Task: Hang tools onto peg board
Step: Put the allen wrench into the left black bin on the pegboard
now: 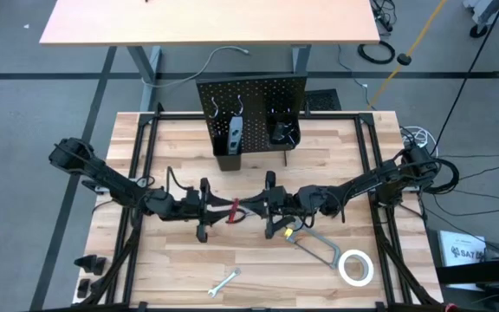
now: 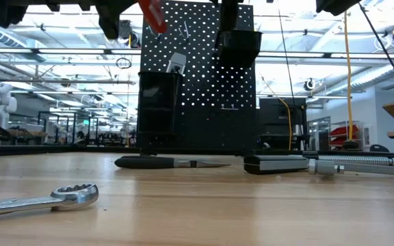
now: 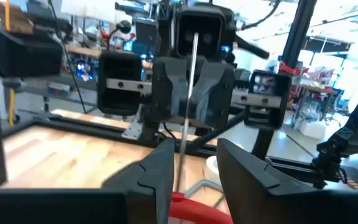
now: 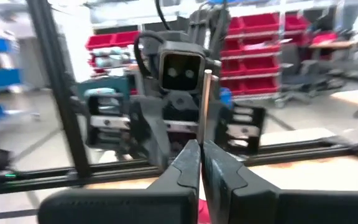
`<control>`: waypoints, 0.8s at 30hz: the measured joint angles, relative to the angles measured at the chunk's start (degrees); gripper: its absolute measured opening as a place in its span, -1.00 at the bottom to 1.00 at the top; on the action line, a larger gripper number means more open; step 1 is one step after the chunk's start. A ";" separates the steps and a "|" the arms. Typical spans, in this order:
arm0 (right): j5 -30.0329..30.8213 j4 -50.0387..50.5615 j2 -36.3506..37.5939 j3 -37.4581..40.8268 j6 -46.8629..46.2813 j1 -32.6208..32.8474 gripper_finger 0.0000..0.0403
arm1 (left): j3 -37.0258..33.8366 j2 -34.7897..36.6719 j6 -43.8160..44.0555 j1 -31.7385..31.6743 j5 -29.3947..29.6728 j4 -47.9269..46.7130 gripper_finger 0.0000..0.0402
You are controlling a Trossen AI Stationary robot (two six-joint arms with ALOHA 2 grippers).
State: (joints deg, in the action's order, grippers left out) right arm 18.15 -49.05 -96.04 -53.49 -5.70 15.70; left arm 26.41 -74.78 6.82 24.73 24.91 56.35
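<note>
1. Down at the near edge, a silver wrench (image 1: 223, 282) lies flat on the tabletop (image 1: 258, 260), and a white tape roll (image 1: 355, 267) sits off toward the right-hand corner.
2. Just beyond the roll, a grey hacksaw lies flat.
3. Mid-table, both arms meet nose to nose over the red-handled screwdriver (image 1: 235, 211), up in the air.
4. The right gripper (image 4: 201, 163) has its fingers pinched tight on the steel shaft, tip poking up above them.
5. The left gripper (image 3: 191, 168) is at the red handle, fingers parted, a gap on each side of the shaft.
6. At the far edge stands the peg board (image 1: 254, 95), upright, with two black bins on its front and silver hooks above them.
</note>
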 joint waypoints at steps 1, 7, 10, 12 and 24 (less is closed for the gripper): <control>1.78 -0.39 0.23 0.00 1.66 0.54 -1.00 | 0.00 1.41 -0.82 0.04 0.07 -1.27 -0.37; 8.59 -2.73 2.72 0.00 18.49 6.32 -1.00 | 0.00 10.28 3.67 0.11 0.00 -13.01 -0.37; 8.18 -2.32 3.72 0.00 27.89 9.19 -1.00 | 0.00 11.84 14.07 -0.11 -3.90 -18.25 -0.37; 4.33 -1.27 4.20 0.00 34.73 10.34 -1.00 | -0.04 10.75 21.69 -0.35 -9.83 -19.28 -0.36; -11.36 -1.36 4.21 -2.03 44.48 12.09 -1.00 | -0.04 -5.47 34.53 -2.47 -30.75 9.00 -0.36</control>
State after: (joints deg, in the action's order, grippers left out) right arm 6.80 -50.41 -91.83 -55.53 38.79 27.79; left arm 26.37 -80.25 41.35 22.27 -5.83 65.36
